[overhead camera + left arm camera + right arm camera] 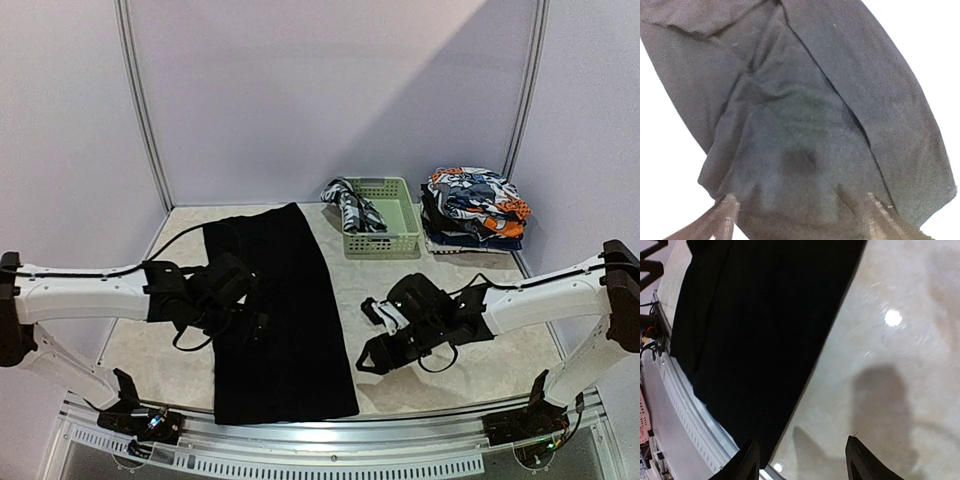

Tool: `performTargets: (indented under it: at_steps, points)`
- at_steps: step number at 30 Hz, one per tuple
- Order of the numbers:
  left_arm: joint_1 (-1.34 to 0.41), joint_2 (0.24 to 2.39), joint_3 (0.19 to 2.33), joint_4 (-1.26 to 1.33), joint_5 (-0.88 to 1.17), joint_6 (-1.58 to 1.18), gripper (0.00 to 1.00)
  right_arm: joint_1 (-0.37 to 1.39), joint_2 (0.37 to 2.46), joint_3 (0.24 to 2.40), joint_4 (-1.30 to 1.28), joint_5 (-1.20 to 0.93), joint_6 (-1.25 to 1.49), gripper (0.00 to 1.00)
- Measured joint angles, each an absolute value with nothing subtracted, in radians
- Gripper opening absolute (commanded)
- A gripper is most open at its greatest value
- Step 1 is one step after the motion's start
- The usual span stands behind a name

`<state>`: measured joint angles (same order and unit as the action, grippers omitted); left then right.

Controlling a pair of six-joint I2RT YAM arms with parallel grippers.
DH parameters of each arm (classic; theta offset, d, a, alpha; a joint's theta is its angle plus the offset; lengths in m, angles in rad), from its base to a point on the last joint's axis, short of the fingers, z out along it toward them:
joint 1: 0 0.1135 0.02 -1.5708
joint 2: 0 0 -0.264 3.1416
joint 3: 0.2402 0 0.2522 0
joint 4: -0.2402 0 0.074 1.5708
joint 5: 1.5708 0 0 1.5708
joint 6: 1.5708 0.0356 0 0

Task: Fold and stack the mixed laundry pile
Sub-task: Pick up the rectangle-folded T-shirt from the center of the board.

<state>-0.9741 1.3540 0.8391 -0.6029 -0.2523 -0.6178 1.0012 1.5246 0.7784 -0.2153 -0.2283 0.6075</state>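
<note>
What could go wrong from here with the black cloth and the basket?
The black cloth reaches the front rail; a pull toward the arms could drag it off.
Under the open left gripper the cloth is creased; folding now may set the wrinkles.
The checked garment hangs over the basket rim and might slide off.

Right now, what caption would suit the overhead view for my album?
Long black cloth spread flat; printed garments stacked beside a green basket.

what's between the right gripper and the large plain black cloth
Nothing but a strip of bare beige tabletop separates the right gripper from the black cloth; top and right wrist views both show it.
</note>
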Motion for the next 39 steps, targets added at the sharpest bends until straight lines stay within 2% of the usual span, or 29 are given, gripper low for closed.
performTargets:
  at_steps: [1, 6, 8, 12, 20, 33, 39]
  points:
    - [-0.985, 1.314, 0.829, -0.618, -0.266, -0.629, 0.99, 1.021, 1.525, 0.764, -0.202, -0.244, 0.624, 0.57]
    - [-1.002, 1.161, 0.73, -0.645, -0.279, -0.678, 0.99, 1.072, 1.526, 0.725, -0.169, -0.284, 0.685, 0.53]
    - [-1.002, 1.116, 0.689, -0.655, -0.278, -0.698, 0.96, 1.093, 1.528, 0.724, -0.157, -0.291, 0.707, 0.51]
    - [-1.005, 1.05, 0.636, -0.684, -0.274, -0.741, 0.85, 1.148, 1.541, 0.725, -0.13, -0.305, 0.743, 0.46]
    - [-1.068, 1.024, 0.607, -0.745, -0.273, -0.817, 0.79, 1.214, 1.606, 0.724, -0.107, -0.316, 0.821, 0.42]
    - [-1.172, 1.019, 0.593, -0.799, -0.287, -0.897, 0.65, 1.265, 1.654, 0.73, -0.082, -0.287, 0.87, 0.01]
    - [-1.237, 1.022, 0.593, -0.844, -0.272, -0.944, 0.59, 1.266, 1.654, 0.746, -0.123, -0.258, 0.856, 0.0]
